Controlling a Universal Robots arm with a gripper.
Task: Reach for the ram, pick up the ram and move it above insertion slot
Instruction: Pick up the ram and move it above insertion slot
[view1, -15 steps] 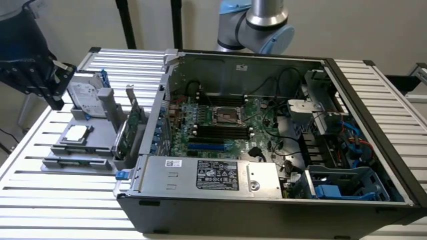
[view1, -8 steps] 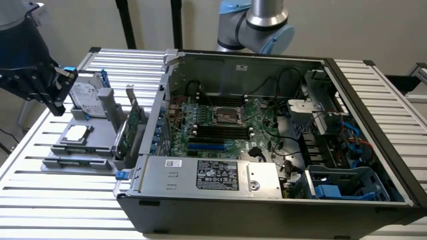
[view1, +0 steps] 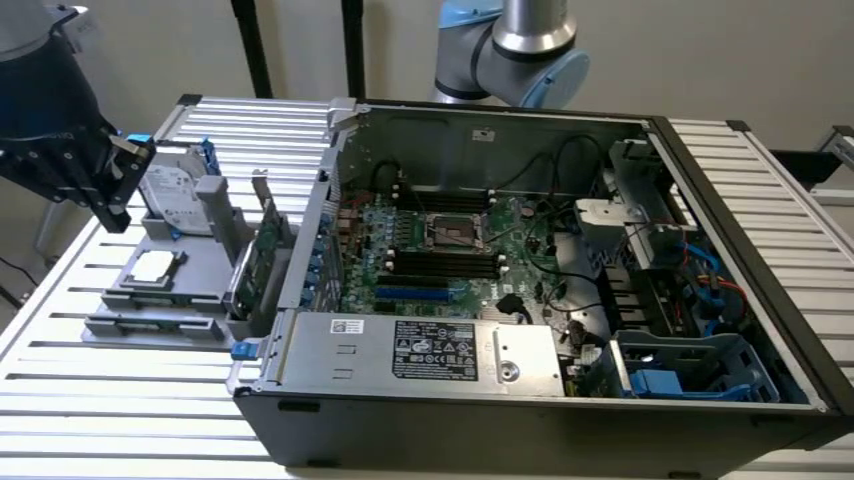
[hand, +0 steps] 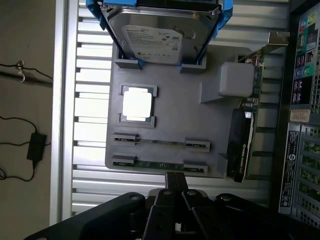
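Nearest the wrist camera, your tool (hand: 175, 179) hangs over the slatted surface (hand: 92, 172), just off the edge of the grey fixture plate (hand: 170, 120). Its fingertips are pressed together with nothing between them.

The ram (hand: 159, 164) lies directly beyond the tool tip. It is a thin green stick seated edge-up between two small holders in the fixture row closest to the tool. Tool and ram are near but apart, with no contact.

A second stick (hand: 160, 142) sits parallel in the next row.

Farther on the plate you have a square processor (hand: 137, 104) in its own pocket, and past it a hard drive (hand: 160, 40) tilted in blue-edged supports.

The expansion card (hand: 240, 145) stands on edge along the plate's side next to the computer case, with a pale grey block (hand: 235, 79) just beside it.

In the exterior view the fixture sits at the exterior view's left, beside the open computer case (view1: 534, 420).

The motherboard (view1: 441, 250) lies flat inside the case, its black slots (view1: 447, 265) near the middle, well apart from the tool.

The arm's base joint (view1: 521, 50) shows behind the case.
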